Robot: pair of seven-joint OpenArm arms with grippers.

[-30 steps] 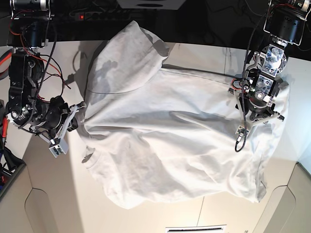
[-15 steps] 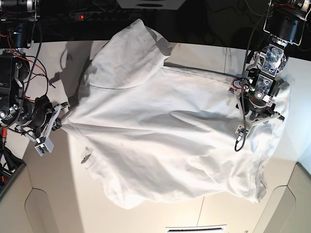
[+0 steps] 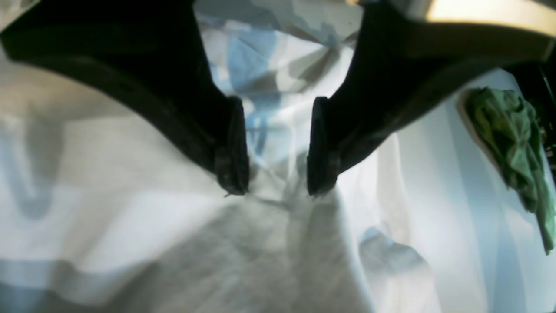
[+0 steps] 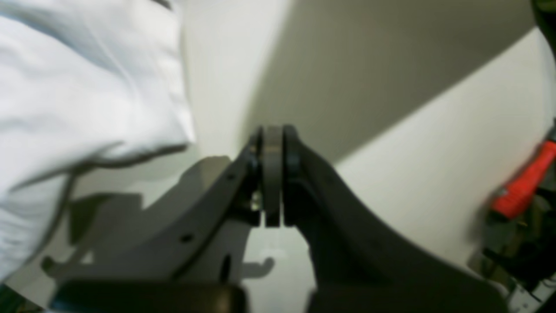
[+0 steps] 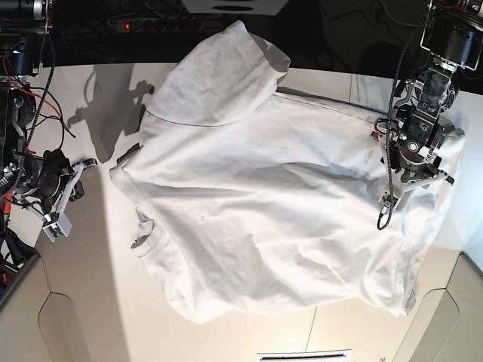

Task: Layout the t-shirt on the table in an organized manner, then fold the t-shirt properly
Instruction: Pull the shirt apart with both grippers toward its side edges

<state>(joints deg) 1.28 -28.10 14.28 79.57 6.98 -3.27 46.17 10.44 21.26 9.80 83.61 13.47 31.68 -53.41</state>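
Note:
The white t-shirt lies spread and wrinkled across the off-white table, with one part folded over at the far edge. My left gripper hangs over the shirt's right side. In the left wrist view the left gripper is open, its fingertips close above a raised ridge of the shirt. My right gripper is off the shirt's left edge. In the right wrist view the right gripper is shut and empty over bare table, with the shirt to its left.
A crumpled green cloth lies beyond the shirt in the left wrist view. A red object sits at the table's side. Cables and dark equipment run along the far edge. Table cut-outs show at the near corners.
My right gripper pulled the shirt's left edge leftward, then let it go and moved farther left. The shirt now lies wider. The left gripper shifted slightly right.

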